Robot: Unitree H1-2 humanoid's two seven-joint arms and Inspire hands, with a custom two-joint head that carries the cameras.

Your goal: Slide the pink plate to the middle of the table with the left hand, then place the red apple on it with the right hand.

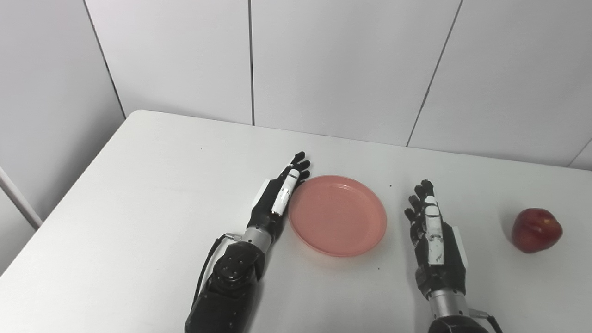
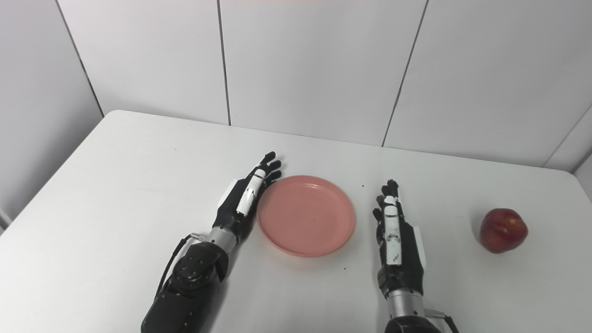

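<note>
The fingers (image 1: 296, 172) of the left hand (image 1: 277, 196) are stretched out straight and held together, gripping nothing, with the edge of the hand laid against the left rim of the pink plate (image 1: 337, 215). The right hand (image 1: 432, 236) stands on its edge and apart from the plate on its other side, fingers extended and slightly spread, also holding nothing.

The plate sits near the middle of the white table (image 1: 138, 194), between the 2 hands. The red apple (image 1: 536, 230) stands well apart to the right, beyond the right hand, untouched.

The plate looks like thin, stiff plastic: light, shallow and smooth-bottomed, so it should glide readily under a sideways push at the rim and may skid further than meant or spin if pushed off-centre. It needs no grasp; the raised rim gives the hand something to bear against. The apple appears firm, rounded and fairly heavy for its size, with glossy skin; it is best taken by wrapping fingers and thumb around its widest part from above or from the side, and set down gently so it does not roll across the shallow plate.

Both thumbs are hard to make out, the palms face away, and the forearms are cut off at the bottom edge.
</note>
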